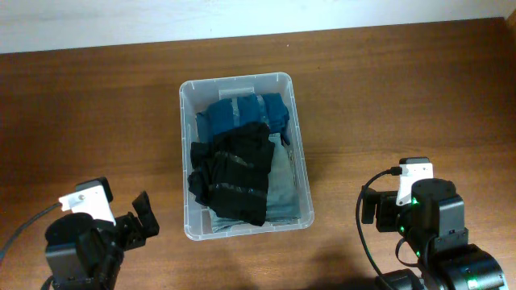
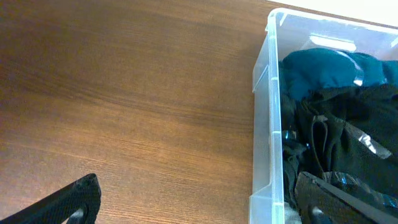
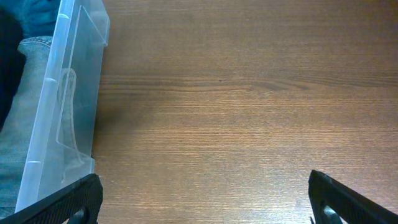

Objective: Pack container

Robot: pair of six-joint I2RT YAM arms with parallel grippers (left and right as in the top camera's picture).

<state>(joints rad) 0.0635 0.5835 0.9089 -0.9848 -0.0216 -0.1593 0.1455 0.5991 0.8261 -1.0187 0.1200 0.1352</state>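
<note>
The clear plastic container [image 1: 185,145] stands in the middle of the wooden table. It holds folded clothes: a blue garment [image 1: 242,113] at the far end, a black garment [image 1: 230,173] on top, and pale denim [image 1: 282,181] at the right side. My left gripper [image 1: 137,219] is open and empty, low at the container's left; in the left wrist view [image 2: 199,202] the container wall [image 2: 264,124] stands between its fingers. My right gripper [image 1: 369,208] is open and empty at the container's right; the right wrist view [image 3: 202,199] shows the container wall [image 3: 68,93].
A pale wall edge [image 1: 242,20] runs along the table's far side. Bare wood [image 1: 403,97] lies to the right of the container and bare wood [image 1: 89,113] to its left.
</note>
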